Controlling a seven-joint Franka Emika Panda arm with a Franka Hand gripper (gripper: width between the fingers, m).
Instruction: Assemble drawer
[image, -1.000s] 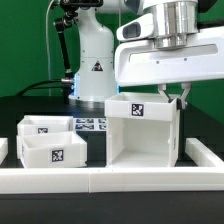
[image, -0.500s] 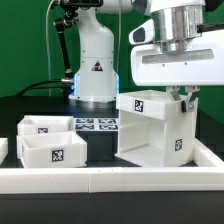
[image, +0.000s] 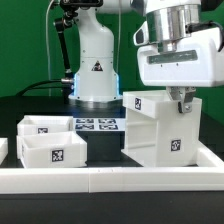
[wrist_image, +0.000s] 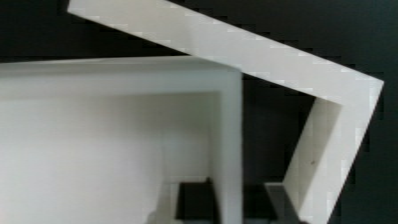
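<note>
The drawer's large white hollow housing (image: 160, 128) stands on the black table at the exterior view's right, turned so that one corner faces the camera, with markers on two faces. My gripper (image: 180, 100) comes down on its top edge at the far right and is shut on one thin wall. In the wrist view the black fingers (wrist_image: 205, 202) straddle that housing wall (wrist_image: 237, 120). Two small white trays stand at the exterior view's left: the front tray (image: 52, 149) shows a marker, and the rear tray (image: 45, 126) is behind it.
The long low white border wall (image: 110, 178) runs along the front and up the right side, close to the housing. The marker board (image: 96, 124) lies flat between the trays and the housing. The arm's white base (image: 95, 70) stands at the back.
The gripper has moved toward the exterior view's right with the housing in it. The housing has turned about its upright axis, so its open front no longer faces the camera. The trays have not moved.
</note>
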